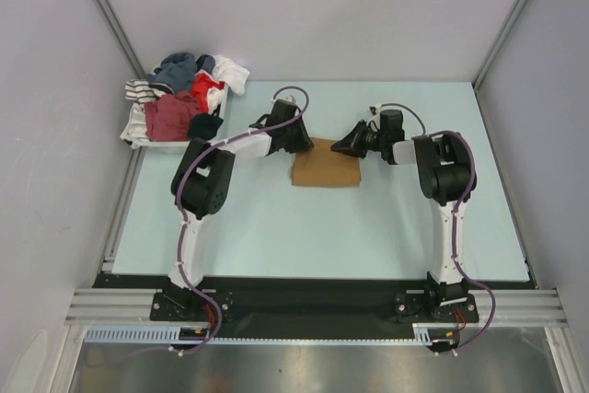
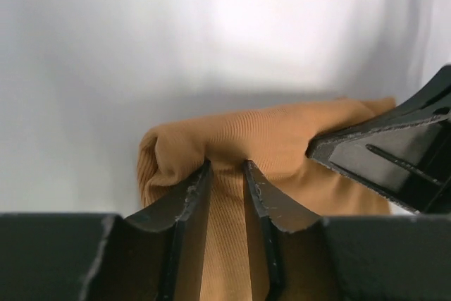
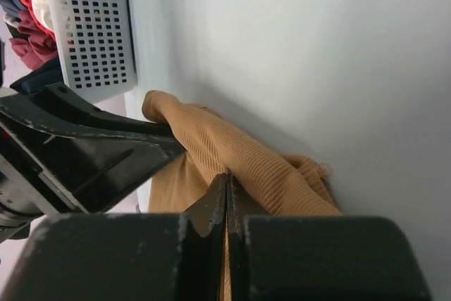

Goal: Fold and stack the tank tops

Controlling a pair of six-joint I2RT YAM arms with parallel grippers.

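Note:
A tan-brown tank top (image 1: 325, 172) lies folded into a small rectangle at the middle of the table. Both grippers meet at its far edge. My left gripper (image 1: 299, 143) is part open at a raised fold of the ribbed tan cloth (image 2: 282, 139). My right gripper (image 1: 350, 144) is shut, its fingertips (image 3: 227, 177) nipping the same rolled edge (image 3: 254, 160). Each wrist view shows the other gripper close beside it. A dark maroon red top (image 1: 170, 117) lies in the heap of clothes at the back left.
A white perforated basket (image 1: 138, 135) at the table's back left corner holds mixed clothes: striped, blue, red and white pieces. Its wall (image 3: 95, 26) shows in the right wrist view. Grey walls enclose the pale table (image 1: 276, 227) on three sides.

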